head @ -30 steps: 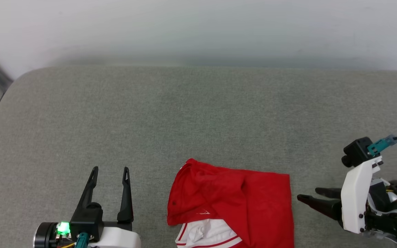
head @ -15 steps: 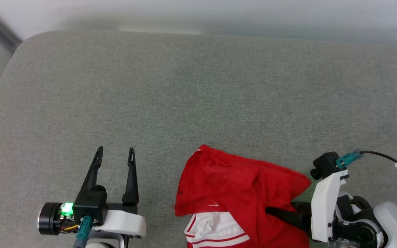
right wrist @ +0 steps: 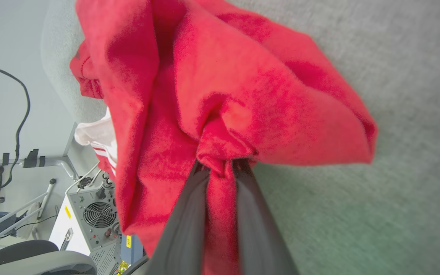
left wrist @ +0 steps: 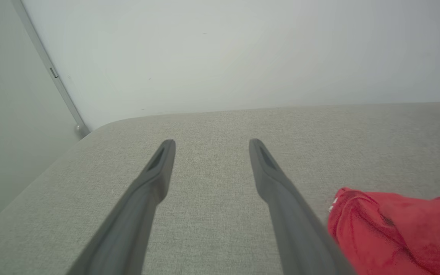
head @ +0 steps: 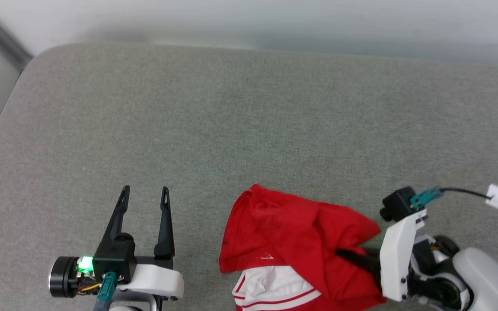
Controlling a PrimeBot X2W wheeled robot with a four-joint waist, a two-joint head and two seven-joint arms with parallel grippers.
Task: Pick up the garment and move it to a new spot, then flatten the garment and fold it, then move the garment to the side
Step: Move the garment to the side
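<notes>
The right arm reaches in from the near right corner of the grey fabric-covered tabletop [head: 249,129], forearm low, its white wrist housing turned so that the dark fingers point toward the robot's left. The right end effector [head: 342,254] is pinched narrow on a bunch of the garment [head: 283,233]. In the right wrist view the two fingers of this end effector [right wrist: 220,166] squeeze a twisted fold of red cloth [right wrist: 243,76], which fans out beyond their tips.

A black cable [head: 465,192] with a teal plug runs to the small camera on top of the wrist and carries a white tag [head: 494,192]; nothing on it can be read.

The left arm sits near the near left corner, a green light [head: 85,263] lit on its wrist. The left end effector [head: 145,188] points toward the far edge, its fingers spread wide with nothing between them. In the left wrist view the end effector [left wrist: 211,142] hangs over bare fabric, the garment [left wrist: 395,225] just to its right.

The garment lies crumpled at the near edge, right of the middle, red side up. A white part with red stripes [head: 270,287] faces the near edge. A small white mark [head: 266,256] on the red is too small to read. The heap is too bunched to give a clear long axis.

A grey fan box [right wrist: 97,214] bears yellow labels, illegible.
</notes>
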